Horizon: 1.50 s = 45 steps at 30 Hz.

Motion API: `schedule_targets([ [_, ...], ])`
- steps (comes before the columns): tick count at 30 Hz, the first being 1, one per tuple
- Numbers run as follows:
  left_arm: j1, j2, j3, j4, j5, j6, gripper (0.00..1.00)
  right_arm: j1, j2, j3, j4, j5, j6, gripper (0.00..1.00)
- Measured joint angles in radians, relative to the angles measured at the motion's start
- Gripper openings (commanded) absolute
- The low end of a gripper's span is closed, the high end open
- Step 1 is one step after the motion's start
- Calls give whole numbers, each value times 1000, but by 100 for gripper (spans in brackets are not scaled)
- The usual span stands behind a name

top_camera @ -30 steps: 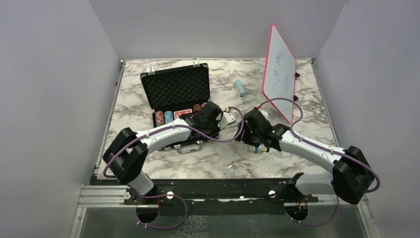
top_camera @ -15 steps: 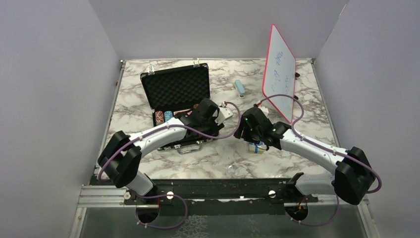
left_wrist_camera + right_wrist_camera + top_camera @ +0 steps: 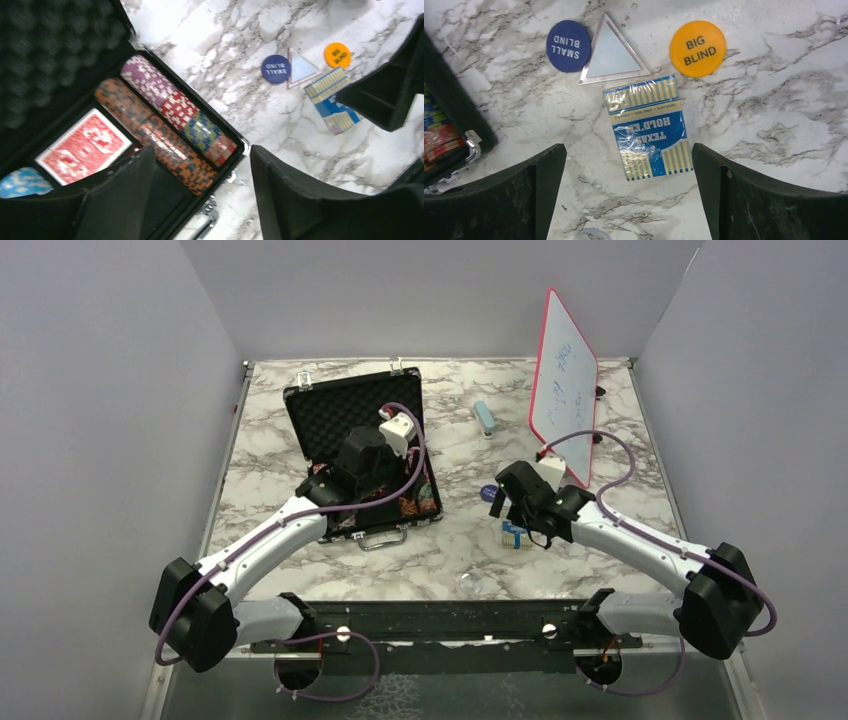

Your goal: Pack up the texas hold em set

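Plainly left gripper (image 3: 200, 156) and right gripper (image 3: 628, 150) gape — wrapped blue-striped deck (image 3: 650, 127) lies flat.

1. Briefcase (image 3: 330, 420): tray mostly hidden beneath left arm (image 3: 270, 535), top view.
2. Whiteboard (image 3: 562, 380): writing too small to read.
3. Blue-white item (image 3: 20, 182), left wrist view: cut off by picture's edge, unidentifiable.

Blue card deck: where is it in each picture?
Top external: blue card deck just right of centre.
Left wrist: upper right.
Right wrist: middle, between the jaws.
Shared landmark: the small blind button near it.
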Motion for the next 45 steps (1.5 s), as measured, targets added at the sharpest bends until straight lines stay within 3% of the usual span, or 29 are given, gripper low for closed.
schedule_targets([
  [13, 1, -108, -132, 53, 48, -240, 81, -61, 127, -69, 32, -122, -19, 98],
  [16, 2, -123, -140, 52, 49, -256, 81, -84, 184, -72, 63, -180, -45, 86],
  [21, 16, -134, -140, 43, 56, -271, 89, -90, 230, -54, 79, -221, -131, 58],
  [25, 45, -135, -125, 2, 61, -282, 96, -93, 242, -40, 92, -233, -200, 49],
  [34, 127, -137, -84, -35, 162, -356, 99, -75, 139, -28, 187, -346, -408, 48],
  [39, 130, -150, -10, -34, 224, -434, 98, -72, 5, -14, 319, -517, -557, 48],
  [45, 130, -152, 19, 43, 347, -569, 90, -68, -48, 58, 434, -761, -736, 49],
])
